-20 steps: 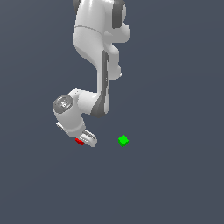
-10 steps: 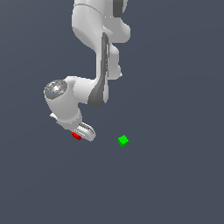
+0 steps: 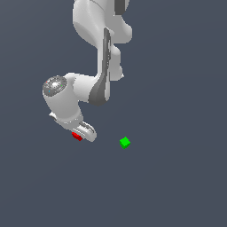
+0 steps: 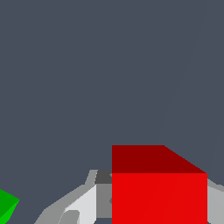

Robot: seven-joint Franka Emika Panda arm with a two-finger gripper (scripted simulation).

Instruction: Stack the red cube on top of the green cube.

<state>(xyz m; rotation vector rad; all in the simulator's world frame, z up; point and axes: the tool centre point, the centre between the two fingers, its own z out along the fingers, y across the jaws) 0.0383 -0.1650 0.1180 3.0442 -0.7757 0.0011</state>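
Note:
The red cube (image 3: 76, 136) sits between the fingers of my white gripper (image 3: 82, 135) in the lower left of the exterior view; only part of it shows beside the finger. In the wrist view the red cube (image 4: 158, 186) fills the space between the two grey-white fingers (image 4: 83, 203), which press its sides. The green cube (image 3: 125, 142) rests on the grey floor to the exterior view's right of the gripper, about a gripper's width away. A corner of it also shows in the wrist view (image 4: 8, 206).
The white arm (image 3: 99, 53) comes down from the top of the exterior view and bends over the gripper. The floor (image 3: 177, 177) is plain dark grey all around.
The wrist and gripper have moved toward the exterior view's left and slightly up, carrying the red cube along. The green cube has not moved.

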